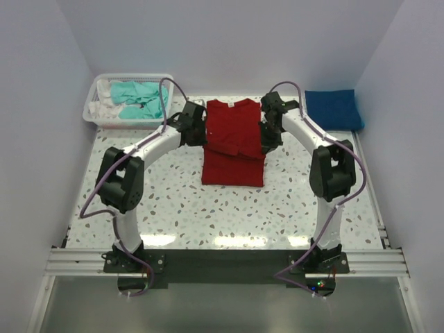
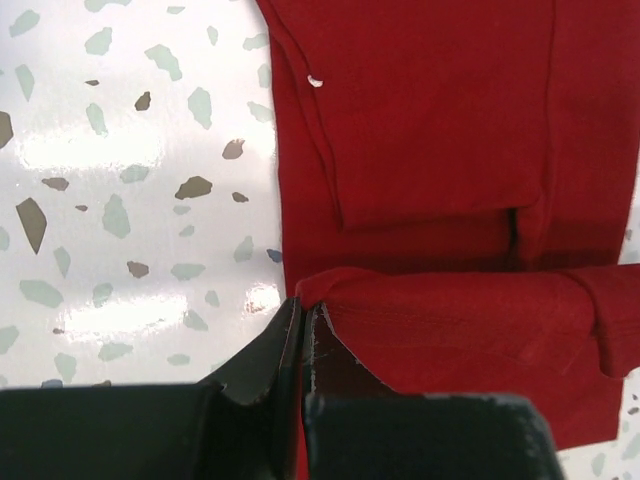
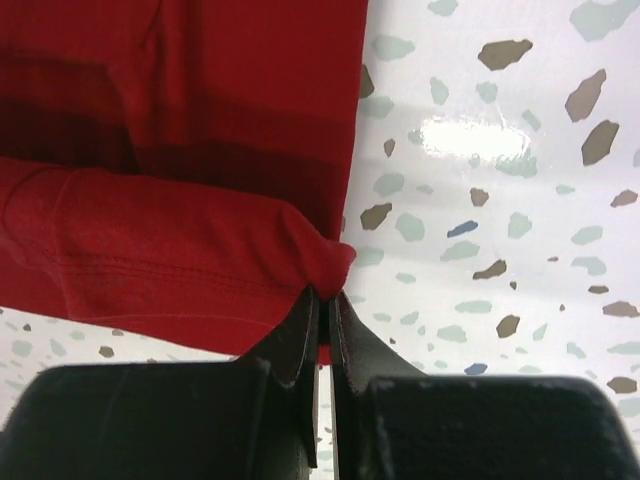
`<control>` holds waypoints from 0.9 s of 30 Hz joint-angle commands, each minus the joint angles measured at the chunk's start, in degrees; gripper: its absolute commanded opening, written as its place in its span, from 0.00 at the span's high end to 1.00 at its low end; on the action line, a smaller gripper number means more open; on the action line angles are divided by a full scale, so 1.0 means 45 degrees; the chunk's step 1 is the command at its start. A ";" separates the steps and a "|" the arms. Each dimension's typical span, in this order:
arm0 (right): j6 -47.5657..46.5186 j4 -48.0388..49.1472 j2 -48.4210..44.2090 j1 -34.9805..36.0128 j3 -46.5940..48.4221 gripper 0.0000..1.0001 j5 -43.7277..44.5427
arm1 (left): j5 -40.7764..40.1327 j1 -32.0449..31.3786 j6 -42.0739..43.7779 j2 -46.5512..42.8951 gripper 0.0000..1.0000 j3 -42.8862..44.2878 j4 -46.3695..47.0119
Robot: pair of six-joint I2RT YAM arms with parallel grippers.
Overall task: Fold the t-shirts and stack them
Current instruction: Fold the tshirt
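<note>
The deep red t-shirt [image 1: 234, 166] lies flat in the middle of the table, its lower part being folded over the upper part. My left gripper [image 2: 303, 306] is shut on the fold's left corner, at the shirt's left edge [image 1: 201, 136]. On the opposite side, my right gripper [image 3: 325, 293] is shut on the fold's right corner [image 1: 266, 136]. The pinched red fold [image 3: 180, 250] stretches between the two grippers, above the cloth underneath [image 2: 430, 110]. A royal blue t-shirt [image 1: 334, 109] lies folded at the back right. A teal t-shirt [image 1: 136, 98] lies crumpled in the basket.
The white mesh basket [image 1: 103, 116] stands at the back left corner with white cloth beside the teal shirt. The speckled tabletop [image 1: 229, 215] stretches from the red shirt to the arms' bases. Walls close in the left, right and back.
</note>
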 commanded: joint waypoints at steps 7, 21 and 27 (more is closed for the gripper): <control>-0.0212 0.0849 0.1241 -0.0248 0.0774 0.99 -0.0146 | -0.0389 0.0601 0.0384 0.1388 1.00 0.0544 0.1291; 0.0393 0.2155 -0.0259 -0.0229 -0.0318 0.68 0.0090 | 0.0060 0.0699 0.0149 0.0493 0.53 -0.0235 0.1740; 0.0628 0.3446 -0.2074 0.0434 -0.1801 0.57 0.0029 | -0.1091 -0.0080 -0.0554 -0.1850 0.50 -0.1972 0.2031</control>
